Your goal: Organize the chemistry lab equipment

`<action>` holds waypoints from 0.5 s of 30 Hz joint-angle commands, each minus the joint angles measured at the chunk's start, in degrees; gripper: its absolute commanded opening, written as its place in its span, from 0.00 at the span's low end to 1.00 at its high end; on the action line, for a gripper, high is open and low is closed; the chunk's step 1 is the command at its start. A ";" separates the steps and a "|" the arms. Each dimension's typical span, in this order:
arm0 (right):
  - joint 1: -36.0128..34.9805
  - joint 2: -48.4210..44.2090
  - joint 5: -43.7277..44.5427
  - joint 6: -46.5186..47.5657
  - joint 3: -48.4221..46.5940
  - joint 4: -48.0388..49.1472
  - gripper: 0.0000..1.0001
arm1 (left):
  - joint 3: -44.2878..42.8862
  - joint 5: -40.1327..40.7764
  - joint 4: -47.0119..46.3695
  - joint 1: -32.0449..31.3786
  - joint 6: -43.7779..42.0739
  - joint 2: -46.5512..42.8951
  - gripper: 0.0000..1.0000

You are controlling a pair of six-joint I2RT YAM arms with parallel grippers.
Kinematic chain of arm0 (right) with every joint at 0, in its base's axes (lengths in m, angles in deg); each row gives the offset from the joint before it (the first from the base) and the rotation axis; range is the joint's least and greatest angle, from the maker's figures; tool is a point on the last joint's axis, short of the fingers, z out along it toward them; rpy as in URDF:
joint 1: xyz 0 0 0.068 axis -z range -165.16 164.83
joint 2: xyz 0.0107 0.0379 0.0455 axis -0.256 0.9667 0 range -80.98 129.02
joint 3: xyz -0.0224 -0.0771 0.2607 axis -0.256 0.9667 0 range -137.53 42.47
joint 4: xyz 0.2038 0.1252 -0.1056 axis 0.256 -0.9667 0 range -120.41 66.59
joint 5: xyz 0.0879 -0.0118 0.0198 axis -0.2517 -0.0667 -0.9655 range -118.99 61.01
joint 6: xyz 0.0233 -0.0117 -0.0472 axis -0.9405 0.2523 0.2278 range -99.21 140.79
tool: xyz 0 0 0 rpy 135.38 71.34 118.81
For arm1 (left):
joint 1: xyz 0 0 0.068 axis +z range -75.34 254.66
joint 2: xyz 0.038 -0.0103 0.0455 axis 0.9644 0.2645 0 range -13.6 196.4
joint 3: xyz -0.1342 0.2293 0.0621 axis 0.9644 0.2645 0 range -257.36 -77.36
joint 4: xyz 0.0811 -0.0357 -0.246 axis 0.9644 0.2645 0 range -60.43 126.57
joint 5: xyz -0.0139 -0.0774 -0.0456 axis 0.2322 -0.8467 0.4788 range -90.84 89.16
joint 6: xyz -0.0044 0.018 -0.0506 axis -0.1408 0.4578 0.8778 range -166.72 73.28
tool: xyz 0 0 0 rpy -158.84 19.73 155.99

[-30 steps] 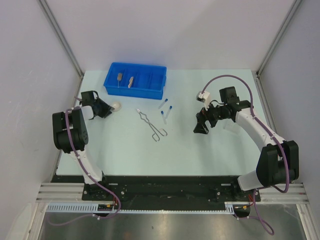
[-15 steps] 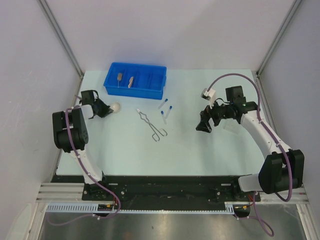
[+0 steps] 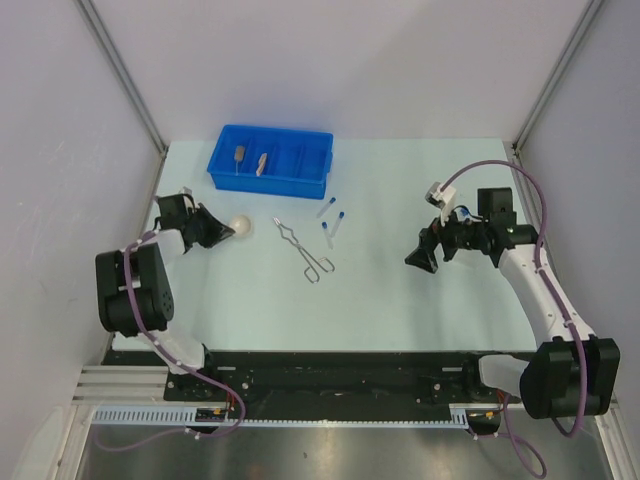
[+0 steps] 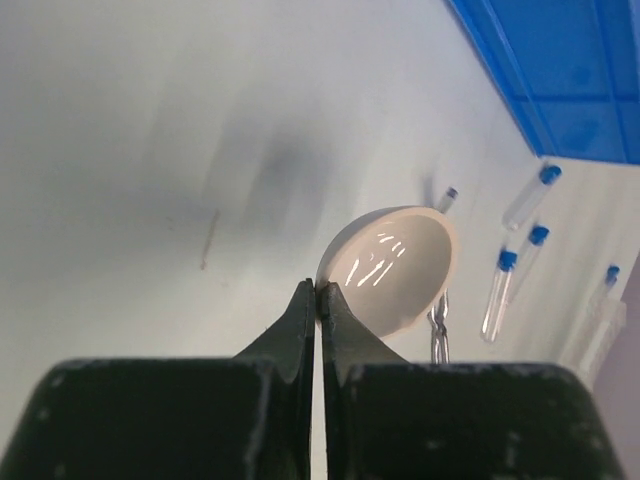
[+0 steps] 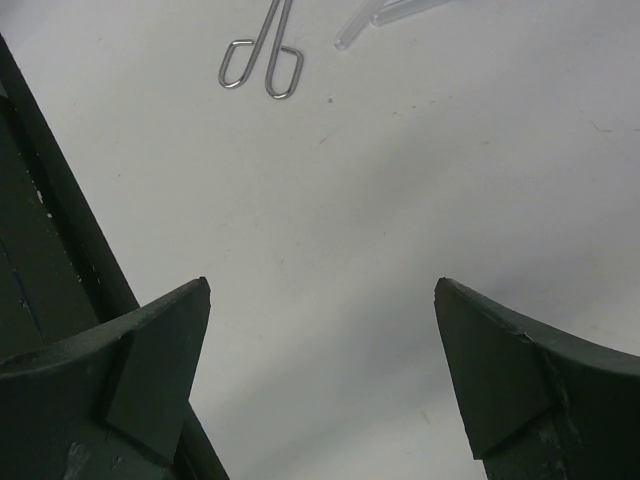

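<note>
Since only its rim offers purchase, the left gripper (image 4: pixel 318 290) pinches the dish (image 4: pixel 395 265) just ahead; the right gripper (image 5: pixel 322 290) gapes empty.

I saw the white round dish (image 4: pixel 395 265) as plain and glossy, with bright highlights across its glaze, next to my black left hand (image 4: pixel 318 290). My right hand (image 5: pixel 322 285) looked black as well, with a dull greenish cast. The worktop (image 3: pixel 400 290) was a very pale mint with no pattern. The tubes (image 4: pixel 496 298) were clear with blue caps, and the wire tongs (image 3: pixel 305 250) were silver. The divided bin (image 3: pixel 265 185) was a strong blue, with tan tools (image 3: pixel 240 155) in it. The arms (image 3: pixel 540 290) were white with black joints, and their cables (image 3: pixel 480 168) were purple.
</note>
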 commanded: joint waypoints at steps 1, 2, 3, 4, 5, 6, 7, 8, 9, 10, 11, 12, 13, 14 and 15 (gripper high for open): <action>2.20 -2.72 -2.90 -0.17 2.60 3.90 1.00 | 2.33 -6.68 -4.20 -1.66 -1.76 -7.09 0.00; 2.47 -2.81 -2.90 -0.17 2.87 3.90 1.00 | 2.16 -6.86 -4.03 -2.71 -1.76 -7.71 0.00; 2.64 -2.98 -3.25 0.00 3.31 4.16 1.00 | 1.55 -7.03 -3.77 -3.24 -1.33 -8.93 0.00; 3.25 -3.16 -3.86 0.18 4.01 4.34 1.00 | 1.02 -7.12 -3.59 -3.77 -1.24 -9.20 0.00; 3.52 -3.42 -4.04 0.27 4.54 4.60 1.00 | 0.40 -7.04 -2.98 -4.99 -1.06 -9.55 0.00; 3.87 -3.51 -4.13 0.18 4.81 5.04 1.00 | -1.25 -7.04 -2.71 -5.52 -0.62 -9.73 0.00; 4.05 -3.69 -4.65 0.27 5.24 5.31 1.00 | -2.23 -6.60 -2.45 -6.05 -0.36 -9.73 0.00; 3.97 -3.77 -5.09 0.61 6.12 5.66 1.00 | -3.11 -6.42 -2.01 -7.19 -0.10 -9.65 0.00; 4.05 -3.86 -5.53 0.97 6.47 5.57 1.00 | -5.38 -6.16 -1.75 -7.72 0.17 -9.38 0.00; 5.62 -4.12 -5.89 0.97 6.74 5.57 1.00 | -6.62 -5.46 -1.31 -8.25 0.26 -8.34 0.00; 6.16 -4.30 -6.24 1.14 7.44 5.83 1.00 | -7.94 -5.11 -1.22 -9.21 0.26 -7.81 0.00; 6.34 -4.56 -6.33 1.75 7.79 5.75 1.00 | -10.65 -4.67 0.44 -9.66 0.52 -6.76 0.00; 6.51 -5.26 -6.76 2.20 7.97 5.75 1.00 | -11.98 -4.49 0.72 -10.10 0.78 -5.09 0.00; 7.04 -5.53 -7.03 2.46 8.49 5.66 1.00 | -13.39 -4.14 1.24 -10.88 1.05 -4.03 0.00; 7.48 -5.79 -7.47 2.81 8.76 5.75 1.00 | -16.18 -3.70 1.68 -11.24 1.22 -3.06 0.00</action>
